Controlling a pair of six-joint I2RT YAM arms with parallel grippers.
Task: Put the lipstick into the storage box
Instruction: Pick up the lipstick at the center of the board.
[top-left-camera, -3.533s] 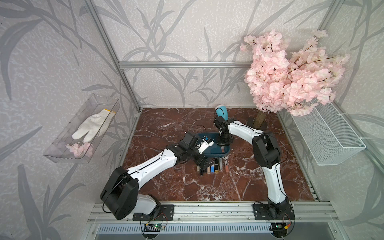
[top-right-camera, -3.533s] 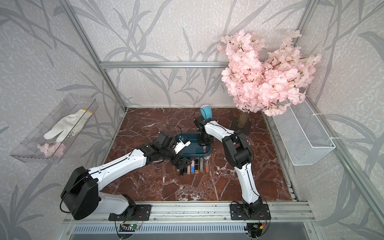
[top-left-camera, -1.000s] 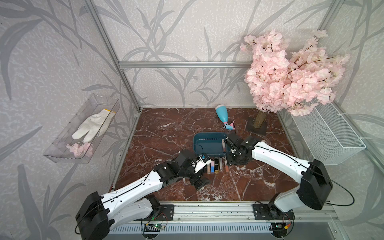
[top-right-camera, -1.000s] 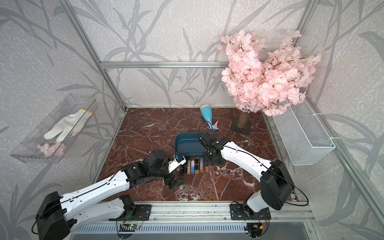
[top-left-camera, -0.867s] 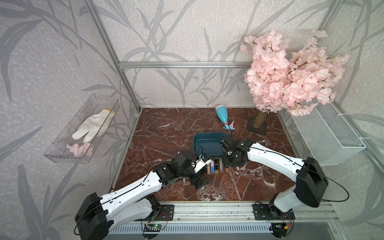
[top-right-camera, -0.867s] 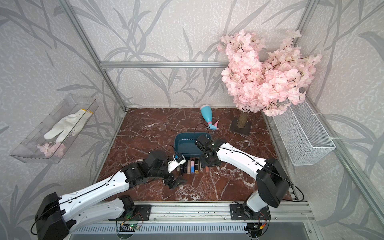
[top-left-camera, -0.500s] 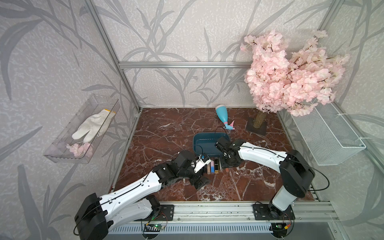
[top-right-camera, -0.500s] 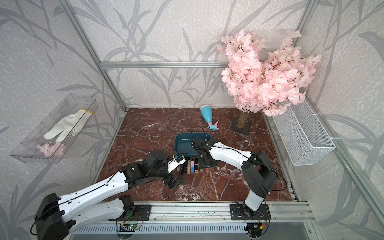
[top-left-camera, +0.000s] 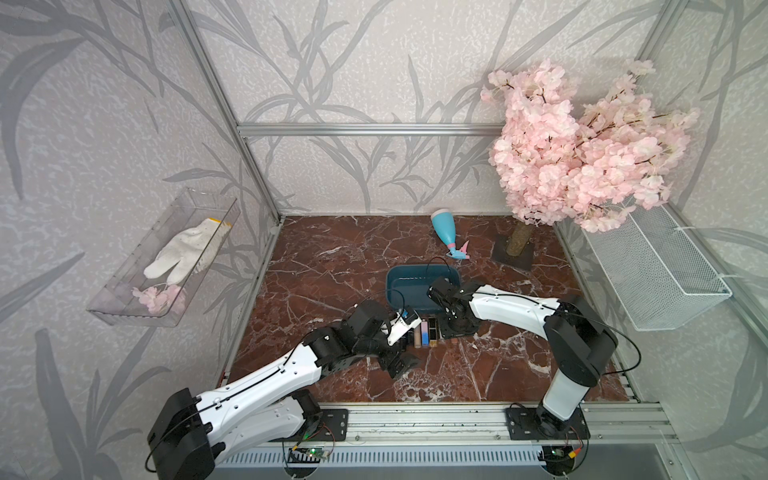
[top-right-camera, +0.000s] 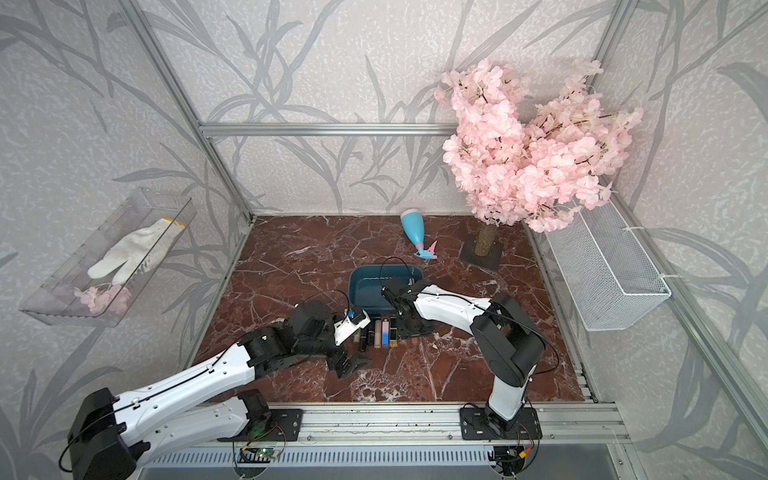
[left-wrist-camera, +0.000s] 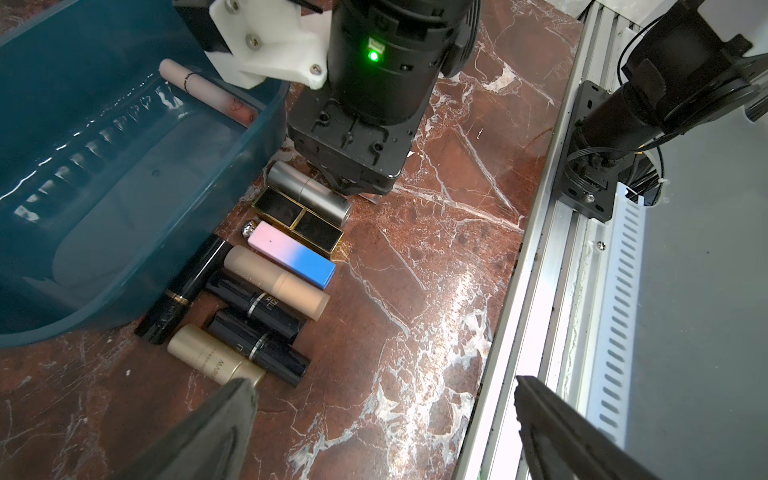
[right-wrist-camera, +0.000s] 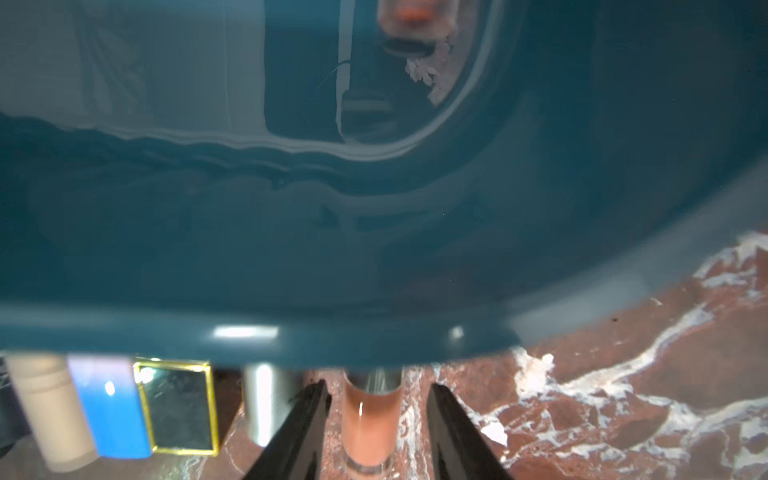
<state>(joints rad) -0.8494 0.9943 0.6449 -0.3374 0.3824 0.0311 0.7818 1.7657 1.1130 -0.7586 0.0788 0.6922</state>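
1 pale lipstick (left-wrist-camera: 208, 97) already lies inside the box (left-wrist-camera: 104, 187), against a wall near a corner. The rest are out on the desk (top-left-camera: 332, 257), in a row (left-wrist-camera: 276, 282) just beside the box's near wall. 8 of them show in the left wrist view, from a silver tube (left-wrist-camera: 307, 191) at one end to a gold tube (left-wrist-camera: 212, 357) at the other. A 9th, a coral tube (right-wrist-camera: 370, 415) with a silver cap, lies next to the silver tube and shows clearly only in the right wrist view.

The right gripper (right-wrist-camera: 376, 386) is down at that end of the row. Its jaws stand apart on either side of the coral tube with a gap at each side, so nothing is clamped yet. The left gripper (left-wrist-camera: 382, 380) hangs over the desk near the gold tube, jaws wide apart and empty.

The job looks early: 1 in and 9 out, if all are meant to go. The step in hand seems to be the grasp on the coral tube. Closing, lifting over the low wall and releasing inside are left. That tube sits close to the silver tube and the box wall, so a jaw could nudge either.
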